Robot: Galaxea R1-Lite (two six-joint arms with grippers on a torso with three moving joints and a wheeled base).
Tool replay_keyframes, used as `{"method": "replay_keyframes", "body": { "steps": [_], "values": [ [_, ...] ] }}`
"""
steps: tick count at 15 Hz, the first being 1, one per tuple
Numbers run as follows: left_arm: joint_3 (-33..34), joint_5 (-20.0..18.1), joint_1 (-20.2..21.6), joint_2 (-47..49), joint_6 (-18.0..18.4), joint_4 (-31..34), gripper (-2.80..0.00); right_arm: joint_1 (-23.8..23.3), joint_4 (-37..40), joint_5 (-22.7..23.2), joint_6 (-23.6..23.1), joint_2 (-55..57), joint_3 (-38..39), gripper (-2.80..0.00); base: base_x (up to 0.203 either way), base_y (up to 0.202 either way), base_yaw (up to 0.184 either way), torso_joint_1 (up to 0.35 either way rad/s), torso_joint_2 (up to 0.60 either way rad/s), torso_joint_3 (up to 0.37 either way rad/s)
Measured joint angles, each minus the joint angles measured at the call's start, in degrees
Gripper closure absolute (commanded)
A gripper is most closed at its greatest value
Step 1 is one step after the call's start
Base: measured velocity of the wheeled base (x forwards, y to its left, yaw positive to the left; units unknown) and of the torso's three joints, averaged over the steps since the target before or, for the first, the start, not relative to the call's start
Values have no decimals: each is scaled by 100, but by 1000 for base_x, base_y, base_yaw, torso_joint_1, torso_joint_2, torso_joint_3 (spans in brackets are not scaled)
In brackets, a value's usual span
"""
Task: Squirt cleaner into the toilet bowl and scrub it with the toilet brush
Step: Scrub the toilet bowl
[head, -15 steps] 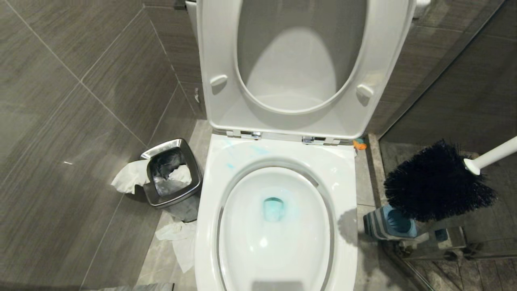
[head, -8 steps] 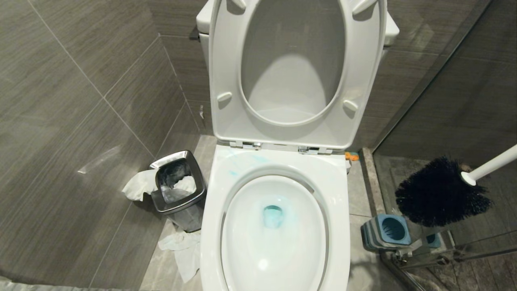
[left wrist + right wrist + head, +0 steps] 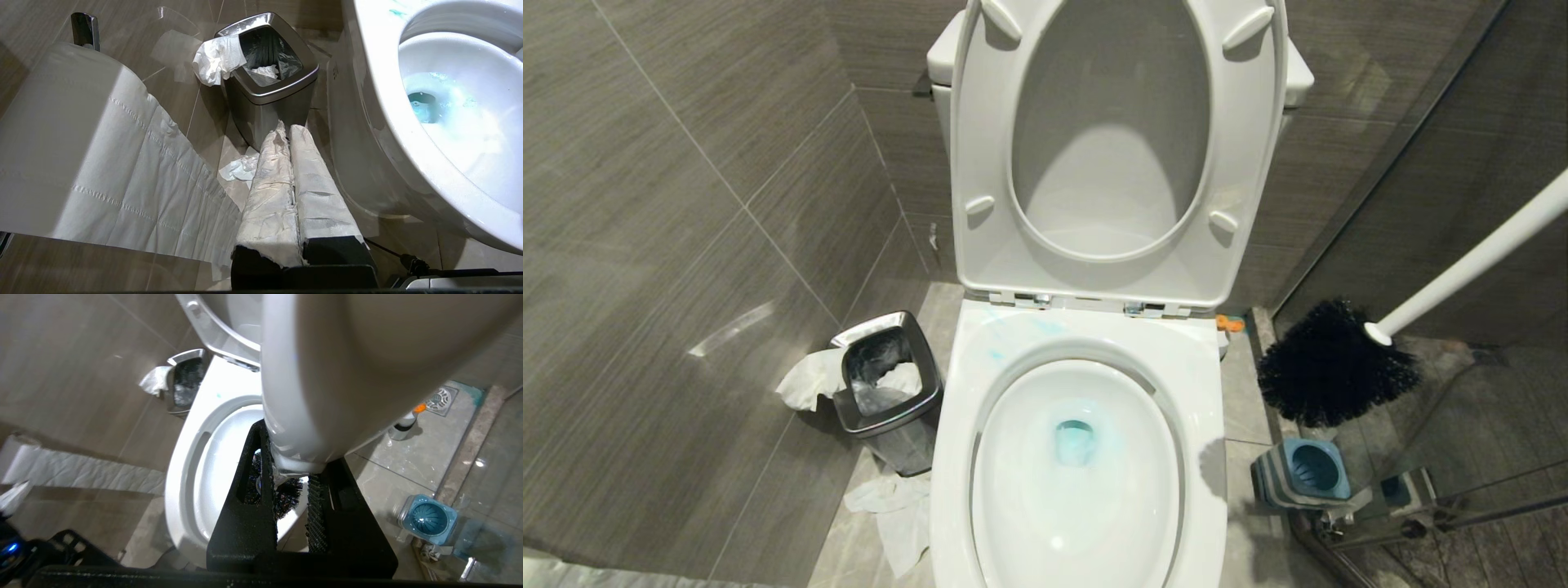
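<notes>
1. My right gripper (image 3: 292,479) is seen only from its own wrist camera; the head camera does not take it in. Its two black fingers (image 3: 245,514) are clamped on the white handle of the toilet brush (image 3: 1462,273), one finger on either side of the shaft.
2. My left gripper (image 3: 289,134) hangs low, pointing forward and only slightly down. Its two fingers, wrapped in white paper-like covering, are pressed together along their length with nothing between them.
3. Neither arm appears in the head camera.
</notes>
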Motion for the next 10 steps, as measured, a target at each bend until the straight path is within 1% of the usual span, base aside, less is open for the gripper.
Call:
{"method": "replay_keyframes", "body": {
  "steps": [3, 5, 6, 7, 8, 10],
  "values": [
    [0, 0, 2, 0, -14, 7, 0, 1187, -265, -1511, 158, 441, 28, 0, 0, 0, 0, 0, 0, 0],
    [0, 6, 2, 0, -14, 9, 0, 1928, -318, -2399, 185, 736, 15, 0, 0, 0, 0, 0, 0, 0],
    [0, 8, 2, 0, -15, 9, 0, 2278, -362, -2755, 194, 865, 6, 0, 0, 0, 0, 0, 0, 0],
    [0, 9, 2, 0, -11, 9, 0, 2647, -457, -3096, 220, 1008, 6, 0, 0, 0, 0, 0, 0, 0],
    [0, 6, 2, 0, -16, 9, 0, 2946, -572, -3327, 277, 1154, 6, 0, 0, 0, 0, 0, 0, 0],
    [0, 9, 0, 0, -17, 9, 0, 3315, -777, -3506, 438, 1431, -13, 0, 0, 0, 0, 0, 0, 0]
  ]
}}
